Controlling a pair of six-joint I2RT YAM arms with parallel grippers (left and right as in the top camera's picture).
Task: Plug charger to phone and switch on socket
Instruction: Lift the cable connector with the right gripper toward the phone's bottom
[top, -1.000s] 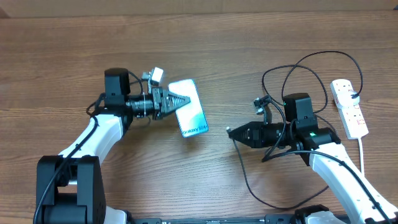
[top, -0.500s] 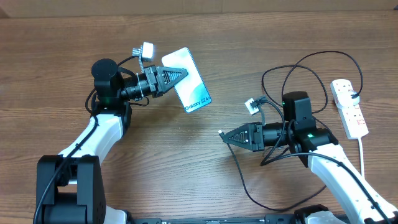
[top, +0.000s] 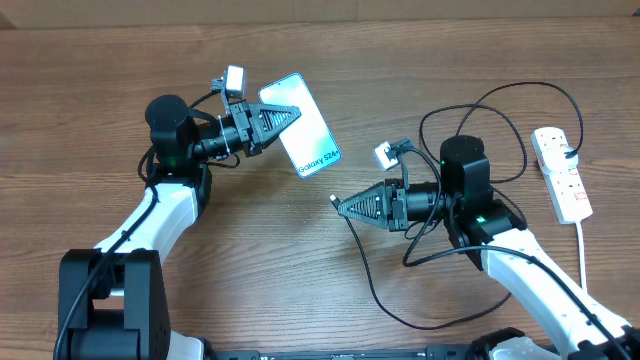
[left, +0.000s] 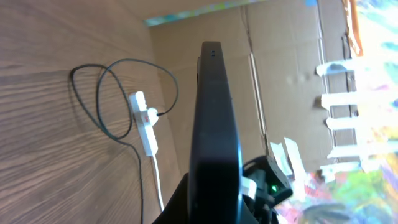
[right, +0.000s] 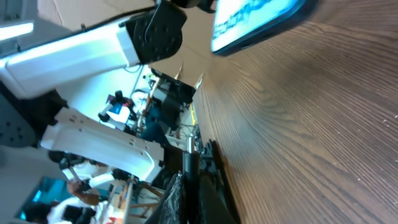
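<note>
Only legible text: "Galaxy S24", dark print on the light blue screen of the phone, at its lower-right end in the overhead view. Right wrist view catches the same print, too blurred to read. Socket, far right of phone: markings illegible.

Robot lab: wooden table, cardboard wall, cluttered gear beyond

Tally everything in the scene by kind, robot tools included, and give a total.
phone: 1
charger: 1
power strip: 1
left tool and right tool: 2
Total: 5
</note>
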